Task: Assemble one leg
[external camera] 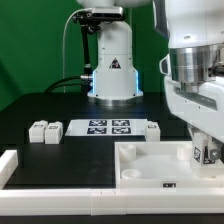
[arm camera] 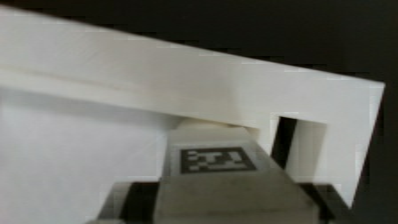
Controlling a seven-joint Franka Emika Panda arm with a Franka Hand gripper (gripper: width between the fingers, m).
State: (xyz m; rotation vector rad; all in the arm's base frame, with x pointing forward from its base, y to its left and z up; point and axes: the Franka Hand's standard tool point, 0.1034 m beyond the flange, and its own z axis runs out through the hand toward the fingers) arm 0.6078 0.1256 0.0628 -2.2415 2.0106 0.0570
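Note:
My gripper (external camera: 205, 153) is at the exterior view's right, low over the right end of the large white panel (external camera: 150, 160). It is shut on a leg (external camera: 208, 151), a small white block with a black-and-white tag. In the wrist view the leg (arm camera: 215, 165) sits between my jaws (arm camera: 217, 197), its far end against the panel (arm camera: 107, 110) near a corner notch. Two loose legs (external camera: 45, 131) lie at the left and another leg (external camera: 152, 128) lies behind the panel.
The marker board (external camera: 108, 127) lies flat in the middle, in front of the robot base (external camera: 112, 70). A white raised ledge (external camera: 10, 165) runs along the left and front edge of the black table.

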